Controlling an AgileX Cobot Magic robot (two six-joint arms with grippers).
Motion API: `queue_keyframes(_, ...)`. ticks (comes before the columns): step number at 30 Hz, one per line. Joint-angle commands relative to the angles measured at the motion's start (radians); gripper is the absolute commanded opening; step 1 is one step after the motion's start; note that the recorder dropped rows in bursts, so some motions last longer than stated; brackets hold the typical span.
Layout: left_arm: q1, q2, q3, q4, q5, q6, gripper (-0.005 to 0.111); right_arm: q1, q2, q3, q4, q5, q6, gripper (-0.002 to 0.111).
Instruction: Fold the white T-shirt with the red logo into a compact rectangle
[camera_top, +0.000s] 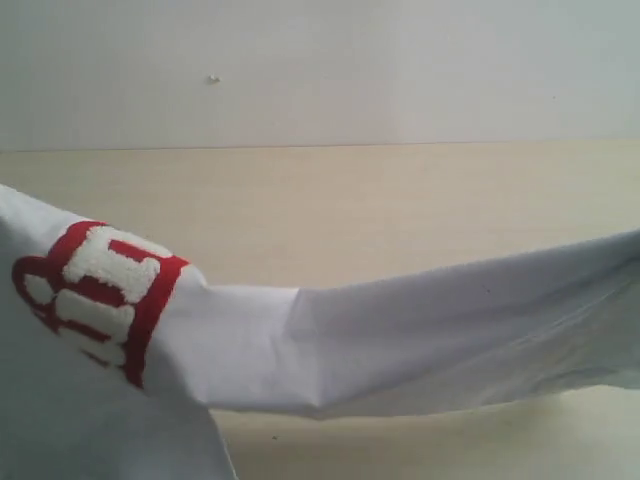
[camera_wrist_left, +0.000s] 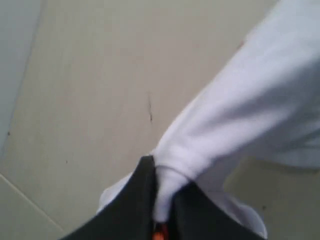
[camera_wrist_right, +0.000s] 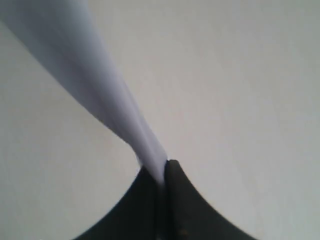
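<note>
1. The left pincer (camera_wrist_left: 165, 186) is pressed together on a bunched fold of the white T-shirt (camera_wrist_left: 250, 110). The cloth is squeezed into a narrow ridge between its two black fingers (camera_wrist_left: 131, 210).
2. Low between those fingers sits a small orange spot (camera_wrist_left: 160, 233); it is too blurred to tell what it is.
3. From that grip the cloth widens into a thick, softly creased roll that runs away from the left pincer, with the pale counter (camera_wrist_left: 90, 100) behind it. A thin dark scratch (camera_wrist_left: 150, 111) marks the counter near the fold.
4. The right pincer (camera_wrist_right: 160, 172) is likewise clamped tight – a thin edge of the shirt is nipped between its dark fingertips. From there the cloth fans out into a taut, smooth sheet.
5. In the exterior view neither pincer shows. The shirt spans the whole width as a long band, broad at the left and passing out at the right edge.
6. The red logo (camera_top: 95, 290) lies on the left part of that band, tilted and wrapped over a fold – fuzzy white letters on a thick red backing, only part of the word in view.
7. Bare counter shows beyond the band and also below its lower edge at the right.
8. Behind the counter rises a plain pale wall (camera_top: 400, 70).
</note>
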Motion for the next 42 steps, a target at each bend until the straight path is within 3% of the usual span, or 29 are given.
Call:
queue_keyframes(1,0.049,0.156,0.004,0.082,-0.026,-0.038,0.000,0.003,0.137,0.032,-0.095,-0.160,0.071,0.000)
queue_keyframes(10,0.182,0.473,0.013,0.014,-0.334,-0.035,0.000,0.003,0.452,0.038,-0.099,-0.517,0.146,0.000)
queue_keyframes(14,0.202,0.581,0.013,0.017,-0.478,-0.040,0.000,0.003,0.576,0.038,-0.115,-0.678,0.194,0.000)
queue_keyframes(20,0.218,0.692,0.013,0.039,-0.694,-0.206,0.001,0.003,0.690,0.038,-0.122,-0.841,0.249,0.002)
queue_keyframes(22,0.225,0.715,0.013,0.042,-0.749,-0.236,0.008,0.003,0.706,0.038,-0.122,-0.896,0.272,0.008)
queue_keyframes(25,0.247,0.742,0.013,0.042,-0.807,-0.279,0.028,0.003,0.721,0.038,-0.122,-0.975,0.305,0.020)
queue_keyframes(32,0.324,0.789,0.013,0.039,-0.808,-0.303,0.105,0.002,0.726,0.038,-0.121,-1.077,0.322,0.054)
queue_keyframes(36,0.373,0.787,0.013,0.041,-0.794,-0.301,0.105,0.002,0.723,0.038,-0.118,-1.058,0.322,0.064)
queue_keyframes(38,0.398,0.770,0.013,0.034,-0.794,-0.307,0.105,0.004,0.721,0.038,-0.118,-1.016,0.322,0.062)
queue_keyframes(40,0.423,0.750,0.013,0.010,-0.810,-0.427,0.105,0.004,0.719,0.035,-0.111,-0.936,0.322,0.057)
queue_keyframes(42,0.442,0.727,0.013,-0.011,-0.820,-0.533,0.105,0.004,0.719,0.035,-0.108,-0.850,0.322,0.046)
